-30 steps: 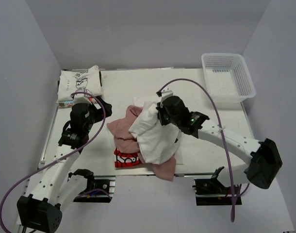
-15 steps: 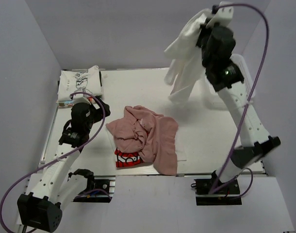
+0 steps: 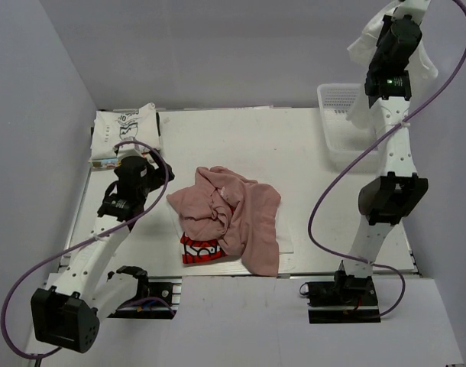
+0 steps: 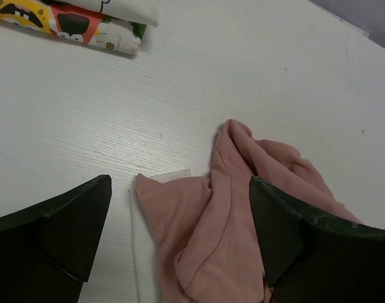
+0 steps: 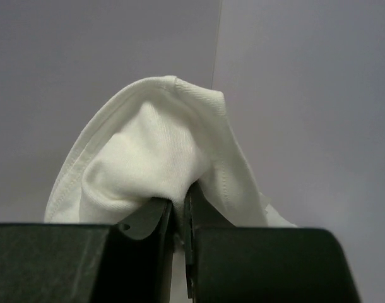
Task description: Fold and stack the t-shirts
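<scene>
Basket (image 3: 338,153) at the table's 2 o'clock corner: interior partly hidden by the white t-shirt (image 3: 362,47) hanging over it, pinched in the right gripper (image 5: 180,211). Half a second ago that shirt hung at 12 o'clock. Left gripper (image 4: 180,184), fingers spread, hovers at 9 o'clock of the central pink t-shirt (image 3: 241,206). Folded cartoon t-shirt (image 3: 126,128) lies at 10 o'clock.

Ahead of my left gripper (image 4: 180,240) the crumpled pink t-shirt (image 4: 243,208) bars the way; bare table (image 3: 241,138) lies open beyond, between the folded cartoon-print t-shirt (image 3: 126,128) and the lattice basket (image 3: 332,115).
</scene>
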